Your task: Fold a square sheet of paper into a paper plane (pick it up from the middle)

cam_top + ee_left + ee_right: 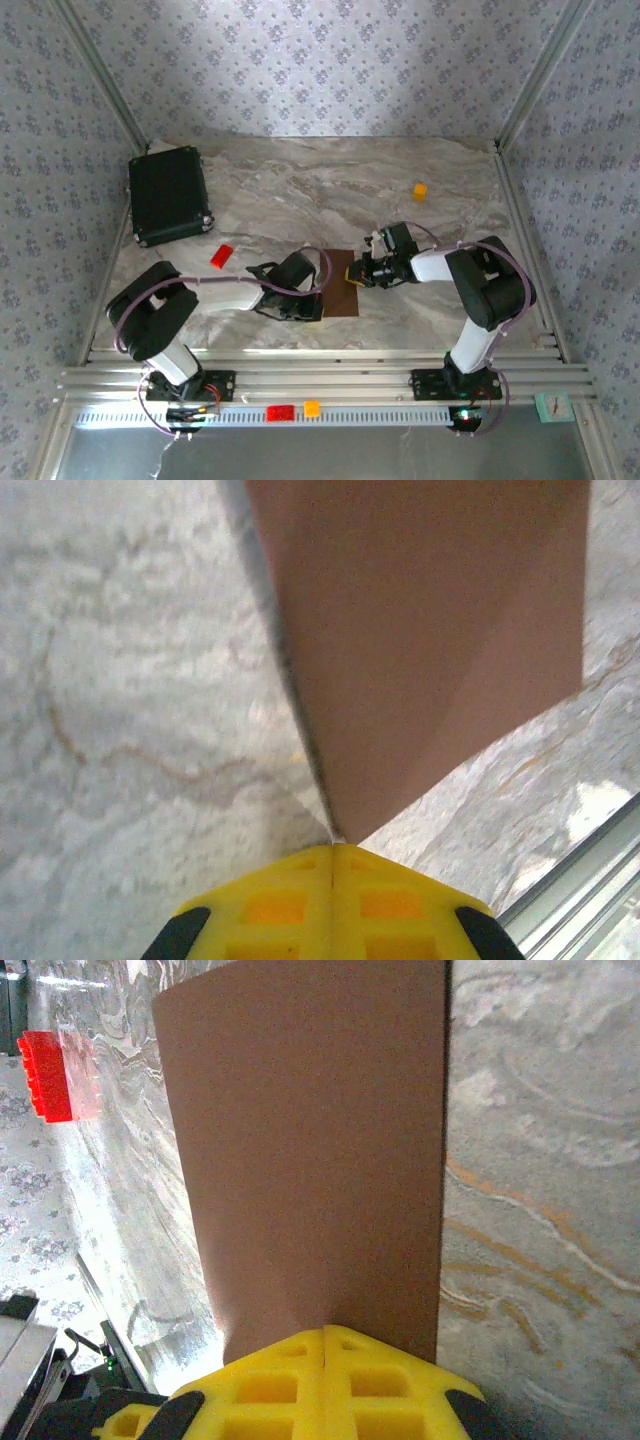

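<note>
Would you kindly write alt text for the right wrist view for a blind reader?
The right gripper, yellow-fingered, is shut on a brown sheet of paper stretching away above the marble table. A red block lies at upper left.

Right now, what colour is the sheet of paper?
Plain dark brown. The square sheet of paper shows best in the right wrist view.

Open surface spans the upper centre. A black case blocks the upper left; red block left of centre; orange block upper right; square sheet of paper mid-frame.
</note>
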You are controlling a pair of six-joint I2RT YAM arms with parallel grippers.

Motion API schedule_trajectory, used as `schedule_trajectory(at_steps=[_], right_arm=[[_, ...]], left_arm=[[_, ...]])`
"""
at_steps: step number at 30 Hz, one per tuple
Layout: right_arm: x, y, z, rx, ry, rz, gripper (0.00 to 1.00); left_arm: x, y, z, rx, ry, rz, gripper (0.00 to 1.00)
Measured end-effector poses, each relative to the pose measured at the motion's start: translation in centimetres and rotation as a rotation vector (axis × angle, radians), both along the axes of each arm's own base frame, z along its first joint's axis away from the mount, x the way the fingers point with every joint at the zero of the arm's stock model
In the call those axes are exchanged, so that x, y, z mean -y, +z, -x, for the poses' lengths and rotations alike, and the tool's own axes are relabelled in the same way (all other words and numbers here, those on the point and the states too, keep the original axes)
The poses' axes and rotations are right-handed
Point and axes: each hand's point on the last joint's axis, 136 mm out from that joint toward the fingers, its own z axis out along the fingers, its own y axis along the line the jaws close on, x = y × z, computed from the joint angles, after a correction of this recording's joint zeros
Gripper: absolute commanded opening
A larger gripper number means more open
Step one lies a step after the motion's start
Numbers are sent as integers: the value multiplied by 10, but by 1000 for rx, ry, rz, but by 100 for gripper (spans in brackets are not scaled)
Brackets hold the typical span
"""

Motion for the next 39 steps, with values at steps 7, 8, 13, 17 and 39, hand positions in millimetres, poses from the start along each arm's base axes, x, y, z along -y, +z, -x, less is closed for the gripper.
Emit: schedule_trajectory(at_steps=[7,8,13,17,39], right_arm=[[0,0,0,0,-1,0,0],[0,0,0,0,-1,0,0],[0,0,0,0,-1,0,0],[0,0,0,1,-1,-1,0],[1,0,0,2,-2,-5,0]], left_arm=[[-2,18,-16,18,75,21,0],[0,22,-21,22,91,40,0],[19,35,-41,13,132,155,2],[35,26,-40,-32,106,197,3],[10,-1,3,66,-59,5,3]])
